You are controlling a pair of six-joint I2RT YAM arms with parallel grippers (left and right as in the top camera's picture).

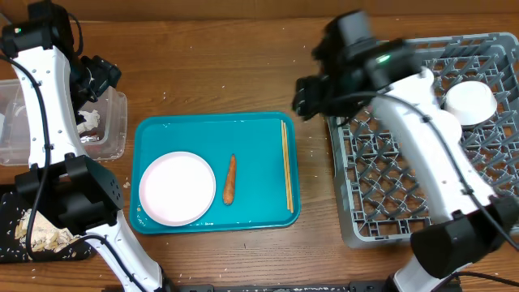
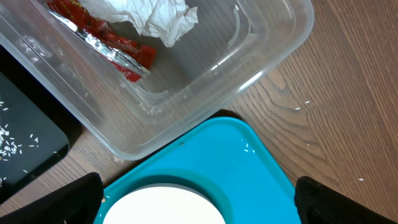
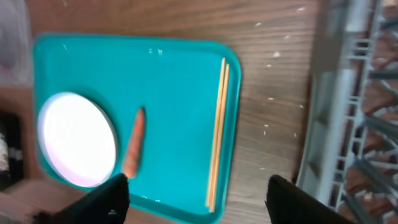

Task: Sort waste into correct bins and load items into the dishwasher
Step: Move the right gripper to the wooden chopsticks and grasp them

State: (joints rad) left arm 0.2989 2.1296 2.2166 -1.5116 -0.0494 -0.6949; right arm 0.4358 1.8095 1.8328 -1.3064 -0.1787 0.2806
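Note:
A teal tray holds a white plate, a carrot and a pair of chopsticks. A grey dishwasher rack at the right holds a white bowl. A clear bin at the left holds crumpled paper and a red wrapper. My left gripper is open and empty above the clear bin and tray corner. My right gripper is open and empty above the table between tray and rack; its view shows the chopsticks, carrot and plate.
A black bin with food scraps and rice grains sits at the front left, also in the left wrist view. The rack's edge lies right of the tray. Bare wood lies between them.

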